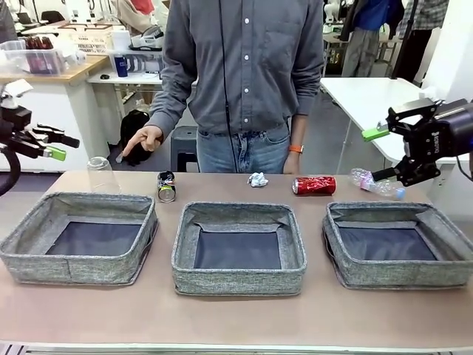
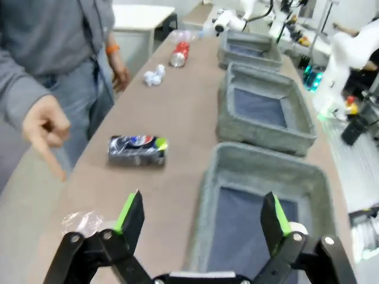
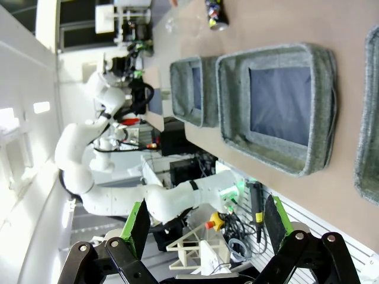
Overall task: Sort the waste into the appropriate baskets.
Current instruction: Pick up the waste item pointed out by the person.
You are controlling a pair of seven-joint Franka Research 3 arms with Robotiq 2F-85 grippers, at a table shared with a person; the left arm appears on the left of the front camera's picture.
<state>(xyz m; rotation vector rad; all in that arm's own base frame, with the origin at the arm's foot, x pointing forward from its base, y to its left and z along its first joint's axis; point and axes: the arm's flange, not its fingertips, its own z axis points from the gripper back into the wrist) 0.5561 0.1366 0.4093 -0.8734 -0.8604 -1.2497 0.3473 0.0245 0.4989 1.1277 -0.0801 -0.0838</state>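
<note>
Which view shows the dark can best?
The left wrist view: the dark can lies on its side, close, its printed side facing the camera. The front view shows the can small and end-on. The right wrist view shows it tiny at the top edge.

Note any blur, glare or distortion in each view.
Front view: sharp, evenly lit, small glints on the red drink can. Left wrist view: soft throughout, the person's pointing hand blurred most. Right wrist view: rolled sideways, white wall washed out, middle basket fairly crisp.
</note>
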